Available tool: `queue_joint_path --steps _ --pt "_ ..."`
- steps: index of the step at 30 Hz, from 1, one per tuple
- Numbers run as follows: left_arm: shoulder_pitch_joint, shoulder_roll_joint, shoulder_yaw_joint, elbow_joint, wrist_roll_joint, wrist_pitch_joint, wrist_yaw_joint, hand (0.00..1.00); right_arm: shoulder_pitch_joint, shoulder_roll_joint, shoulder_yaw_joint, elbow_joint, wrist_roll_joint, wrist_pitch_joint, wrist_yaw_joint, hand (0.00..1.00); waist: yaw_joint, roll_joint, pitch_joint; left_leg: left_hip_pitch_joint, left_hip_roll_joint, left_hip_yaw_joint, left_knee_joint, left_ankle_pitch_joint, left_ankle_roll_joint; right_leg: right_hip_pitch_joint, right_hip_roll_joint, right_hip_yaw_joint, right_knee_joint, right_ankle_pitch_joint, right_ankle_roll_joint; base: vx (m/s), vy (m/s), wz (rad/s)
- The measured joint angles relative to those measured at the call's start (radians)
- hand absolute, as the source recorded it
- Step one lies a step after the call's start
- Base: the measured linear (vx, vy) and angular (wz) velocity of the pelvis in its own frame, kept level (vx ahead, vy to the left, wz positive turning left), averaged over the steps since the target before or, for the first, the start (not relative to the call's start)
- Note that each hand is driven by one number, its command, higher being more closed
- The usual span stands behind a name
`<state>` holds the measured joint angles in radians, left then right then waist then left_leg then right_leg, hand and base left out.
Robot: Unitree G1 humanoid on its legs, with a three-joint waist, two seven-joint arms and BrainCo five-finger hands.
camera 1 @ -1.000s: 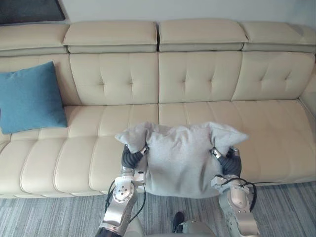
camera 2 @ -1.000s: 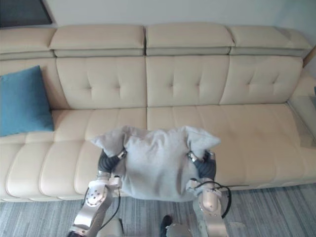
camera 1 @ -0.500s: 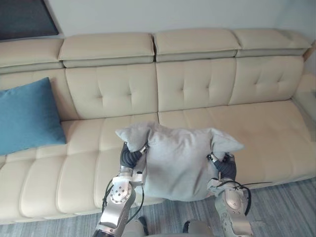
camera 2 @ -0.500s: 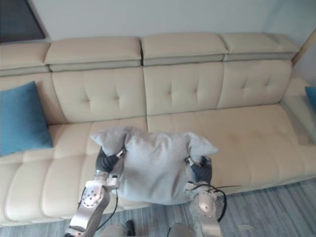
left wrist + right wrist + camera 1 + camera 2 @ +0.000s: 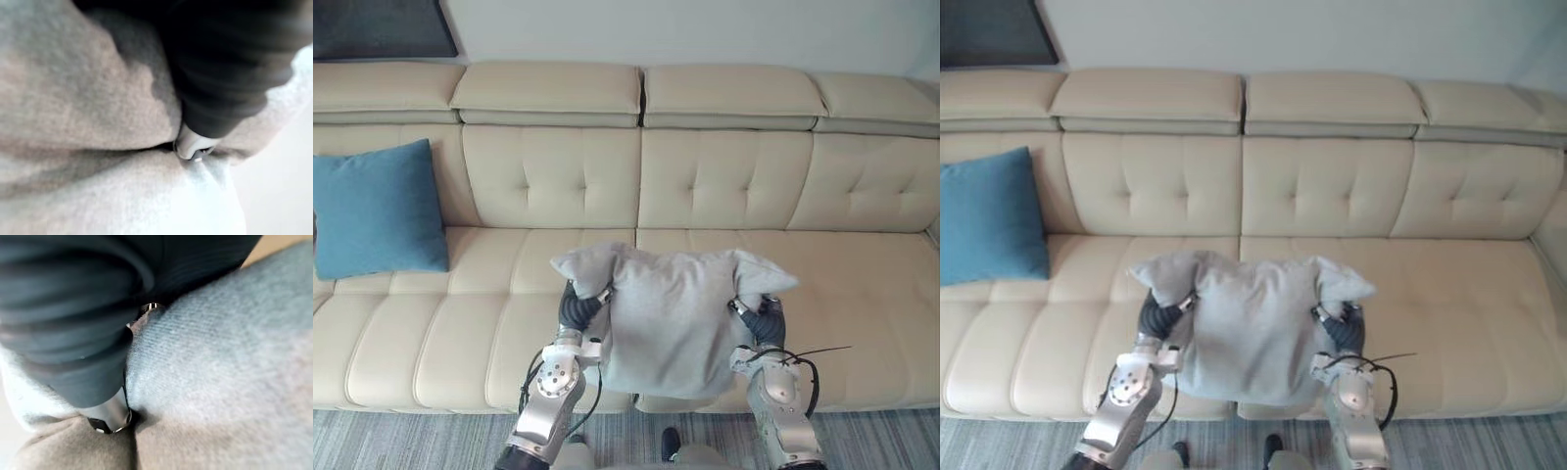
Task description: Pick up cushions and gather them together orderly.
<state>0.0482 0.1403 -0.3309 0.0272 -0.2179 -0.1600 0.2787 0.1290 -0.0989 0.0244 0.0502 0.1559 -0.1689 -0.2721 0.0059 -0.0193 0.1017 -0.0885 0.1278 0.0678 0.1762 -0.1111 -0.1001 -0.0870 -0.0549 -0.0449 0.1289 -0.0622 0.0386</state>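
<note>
Grey cushion (image 5: 671, 323) held up (over sofa (image 5: 548, 186)).

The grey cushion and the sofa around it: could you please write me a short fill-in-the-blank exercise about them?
1. The grey cushion is held up by ____ hands, the left hand and the right hand.
2. The blue cushion leans on the backrest of the sofa, toward the robot's ____ side.
3. Counting both colours, ____ cushions are in sight.

Missing words: both; left; two
</note>
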Motion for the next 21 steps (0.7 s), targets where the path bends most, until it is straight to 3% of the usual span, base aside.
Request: queue_joint_path --steps 5,10,13,17,21 --pt "-0.097 0.014 -0.014 0.0 0.003 0.0 0.03 1.0 -0.063 -0.012 -0.02 0.002 -0.015 0.001 -0.01 1.0 -0.004 0.001 0.0 -0.026 -0.012 -0.031 -0.054 0.04 0.002 -0.017 -0.007 -0.026 -0.034 0.016 0.001 0.01 -0.005 0.22" --pt "-0.306 0.06 -0.008 0.024 0.004 -0.002 0.096 1.0 -0.286 -0.043 -0.021 0.024 -0.041 0.002 -0.064 1.0 -0.006 0.007 0.008 -0.123 -0.017 -0.037 -0.069 0.083 0.005 -0.113 -0.011 -0.035 -0.033 0.051 -0.005 -0.04 0.005 0.05" --pt "-0.49 0.082 0.017 0.096 0.007 -0.004 0.144 1.0 -0.494 -0.073 -0.021 0.099 -0.063 0.002 -0.123 1.0 -0.005 0.011 0.058 -0.166 -0.02 -0.028 -0.066 0.103 0.009 -0.161 -0.014 -0.031 -0.026 0.072 -0.005 -0.11 0.002 -0.05" --pt "-0.77 0.166 0.042 0.211 0.008 -0.018 0.196 1.0 -0.805 -0.136 -0.024 0.226 -0.079 0.004 -0.182 1.0 -0.005 0.015 0.13 -0.279 -0.021 -0.023 -0.07 0.144 0.014 -0.278 -0.014 -0.029 -0.025 0.115 -0.006 -0.17 -0.012 -0.04" --pt "-0.963 0.208 0.1 0.326 0.008 -0.028 0.215 1.0 -1.048 -0.168 -0.03 0.346 -0.098 0.012 -0.231 1.0 -0.006 0.026 0.187 -0.35 -0.023 -0.026 -0.102 0.197 0.012 -0.364 -0.014 -0.032 -0.028 0.144 -0.01 -0.09 -0.011 0.02"
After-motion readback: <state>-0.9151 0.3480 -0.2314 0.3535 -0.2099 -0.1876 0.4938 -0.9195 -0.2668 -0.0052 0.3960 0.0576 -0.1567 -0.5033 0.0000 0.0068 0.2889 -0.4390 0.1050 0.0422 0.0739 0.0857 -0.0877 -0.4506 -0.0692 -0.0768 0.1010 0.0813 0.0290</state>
